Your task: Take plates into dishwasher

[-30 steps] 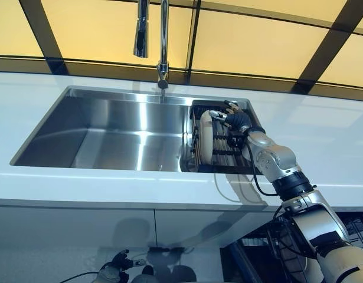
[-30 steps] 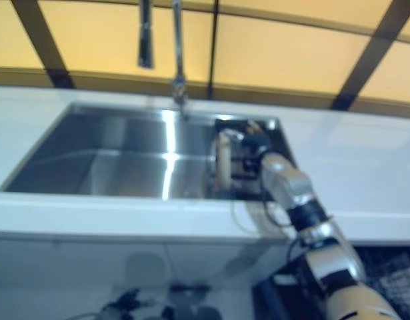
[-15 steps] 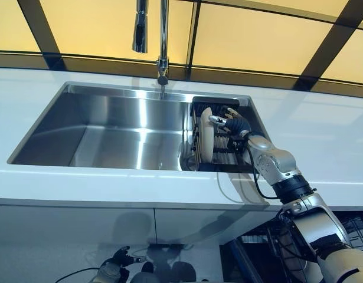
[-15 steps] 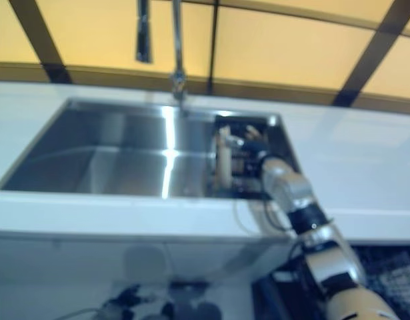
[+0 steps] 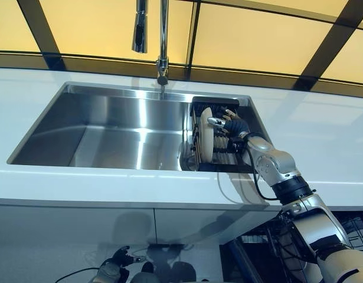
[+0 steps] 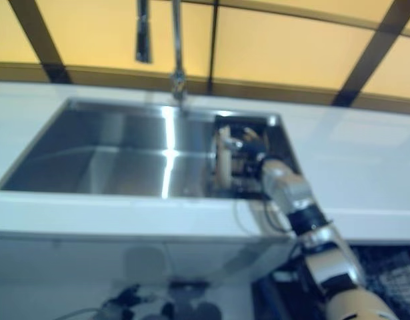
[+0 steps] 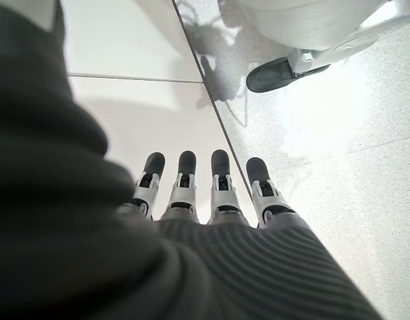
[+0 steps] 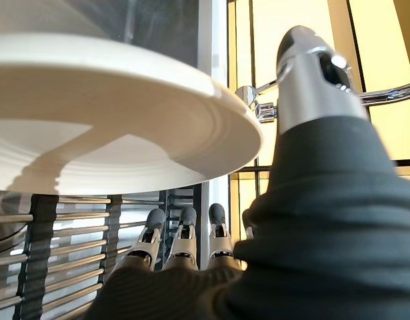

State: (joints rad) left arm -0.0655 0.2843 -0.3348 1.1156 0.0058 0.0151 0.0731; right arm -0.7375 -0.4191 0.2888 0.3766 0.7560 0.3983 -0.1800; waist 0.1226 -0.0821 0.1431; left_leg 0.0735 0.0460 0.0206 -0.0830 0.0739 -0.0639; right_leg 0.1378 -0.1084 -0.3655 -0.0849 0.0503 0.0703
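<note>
Plate [image 5: 206, 142]: upright in rack [image 5: 227, 158], sink's [image 5: 110, 127] right end.
Right hand [image 5: 233, 125]: fingers straight, just right of plate.
Left hand [image 7: 211, 200]: relaxed, low by floor.

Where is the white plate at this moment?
The plate stands on edge in the dark rack at the right end of the sink, to the right of the faucet, with the right hand right beside it.

Both eye views look from above before the counter, down at the sink [image 5: 110, 127] and faucet [image 5: 162, 41], sharing nearly the whole scene. The right wrist view sits very close under the plate [image 8: 111, 113], sharing it and the rack [image 8: 71, 220] with them. The left wrist view faces the floor [image 7: 338, 133] alone.
</note>
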